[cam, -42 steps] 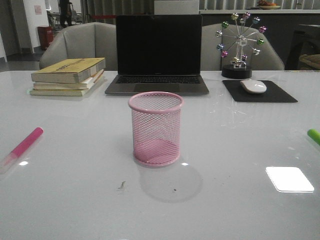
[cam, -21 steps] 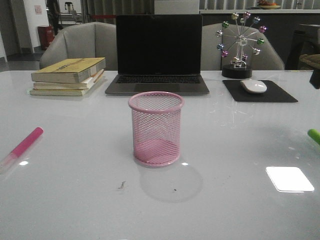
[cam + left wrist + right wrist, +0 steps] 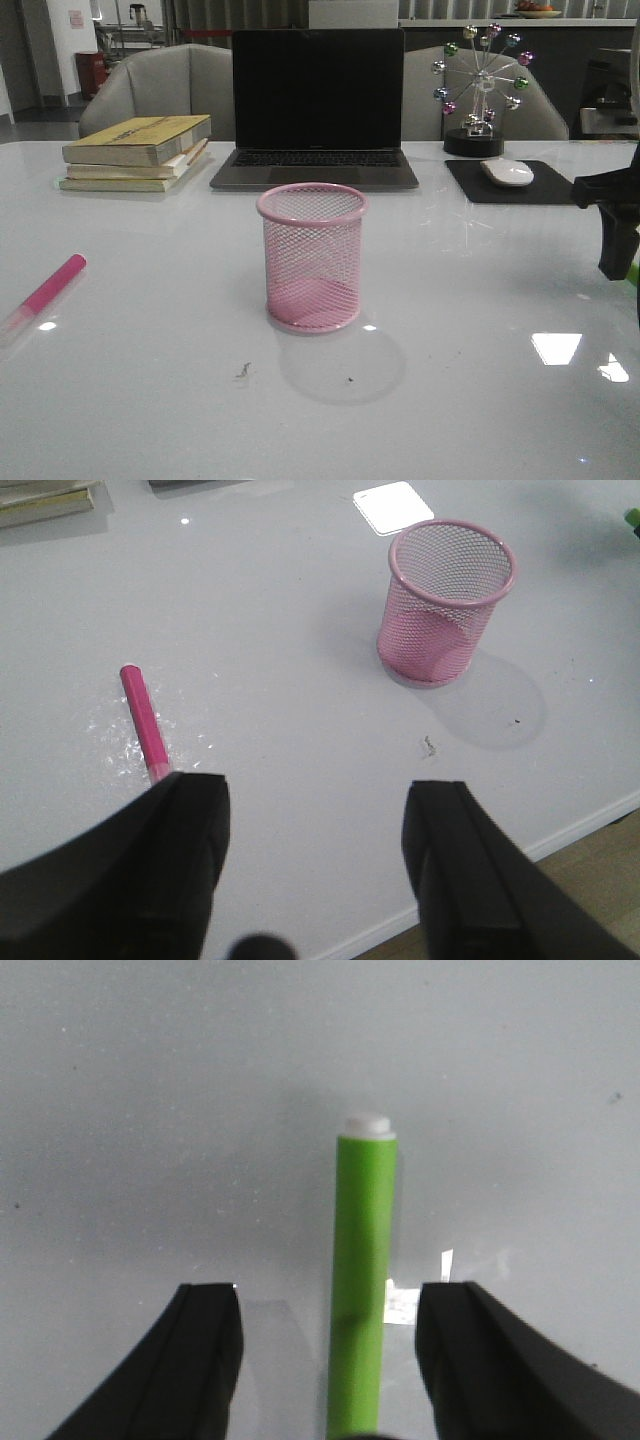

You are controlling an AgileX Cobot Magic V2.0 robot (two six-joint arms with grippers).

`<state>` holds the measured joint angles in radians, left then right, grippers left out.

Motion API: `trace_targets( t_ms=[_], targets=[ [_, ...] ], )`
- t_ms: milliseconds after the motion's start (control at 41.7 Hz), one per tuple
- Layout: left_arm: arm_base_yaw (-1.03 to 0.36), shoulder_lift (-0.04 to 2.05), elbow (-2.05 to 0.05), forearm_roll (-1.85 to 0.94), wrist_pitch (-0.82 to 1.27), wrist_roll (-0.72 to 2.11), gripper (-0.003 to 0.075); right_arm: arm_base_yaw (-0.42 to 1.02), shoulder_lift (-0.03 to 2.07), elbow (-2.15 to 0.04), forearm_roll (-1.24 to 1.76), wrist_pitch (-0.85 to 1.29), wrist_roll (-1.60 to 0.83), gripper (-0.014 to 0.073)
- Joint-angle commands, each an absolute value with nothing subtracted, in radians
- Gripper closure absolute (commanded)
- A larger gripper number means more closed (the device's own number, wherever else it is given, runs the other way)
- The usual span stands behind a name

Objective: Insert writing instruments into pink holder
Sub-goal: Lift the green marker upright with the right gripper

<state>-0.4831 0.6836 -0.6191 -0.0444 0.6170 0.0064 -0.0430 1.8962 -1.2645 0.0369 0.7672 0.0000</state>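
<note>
The pink holder is seen upright near the middle of the white counter, with nothing visible through its mesh. The magenta pen is lying flat far out on the robot's left side, well apart from the holder. At the right edge of the front view the right hand is seen low over the counter, with only a sliver of the green pen showing beside it. In the right wrist view the green pen is lying flat on the counter between the 2 spread fingers, neither finger touching it, its pale end pointing away from the hand. The left hand is also spread wide and holding nothing, with the magenta pen just beyond one finger. Behind the holder are a laptop, a stack of books and a mouse on its dark pad
</note>
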Motion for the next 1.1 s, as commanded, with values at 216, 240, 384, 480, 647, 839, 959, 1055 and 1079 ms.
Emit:
trace_targets(
  t_ms=[216, 240, 384, 480, 647, 839, 959, 1055, 1079],
  targets=[
    [-0.491, 0.689, -0.647, -0.049, 0.55, 0.0, 0.0287, -0.05, 1.905, -1.335, 0.036, 0.743, -0.018, 0.0096],
    [-0.491, 0.689, -0.647, -0.049, 0.55, 0.0, 0.0287, -0.05, 1.91, -1.337, 0.036, 0.74, -0.018, 0.0096],
    [-0.491, 0.689, -0.647, -0.049, 0.55, 0.0, 0.0287, -0.05, 1.917, -1.342, 0.036, 0.717, -0.018, 0.0096],
    [-0.491, 0.689, -0.647, -0.049, 0.55, 0.0, 0.0287, -0.05, 1.919, -1.342, 0.036, 0.696, -0.018, 0.0096],
    [-0.491, 0.689, -0.647, -0.049, 0.55, 0.0, 0.0287, -0.05, 1.929, -1.344, 0.036, 0.682, -0.018, 0.0096],
    [-0.491, 0.689, -0.647, -0.049, 0.55, 0.0, 0.0287, -0.05, 1.947, -1.345, 0.036, 0.683, -0.018, 0.01],
    [-0.491, 0.689, -0.647, -0.049, 0.55, 0.0, 0.0287, -0.05, 1.948, -1.347, 0.036, 0.683, -0.018, 0.0231],
    [-0.491, 0.689, -0.647, -0.049, 0.55, 0.0, 0.0287, -0.05, 1.948, -1.349, 0.036, 0.679, -0.018, 0.0357],
    [-0.491, 0.689, -0.647, -0.049, 0.55, 0.0, 0.0287, -0.05, 1.948, -1.35, 0.036, 0.678, -0.018, 0.0375]
  ],
)
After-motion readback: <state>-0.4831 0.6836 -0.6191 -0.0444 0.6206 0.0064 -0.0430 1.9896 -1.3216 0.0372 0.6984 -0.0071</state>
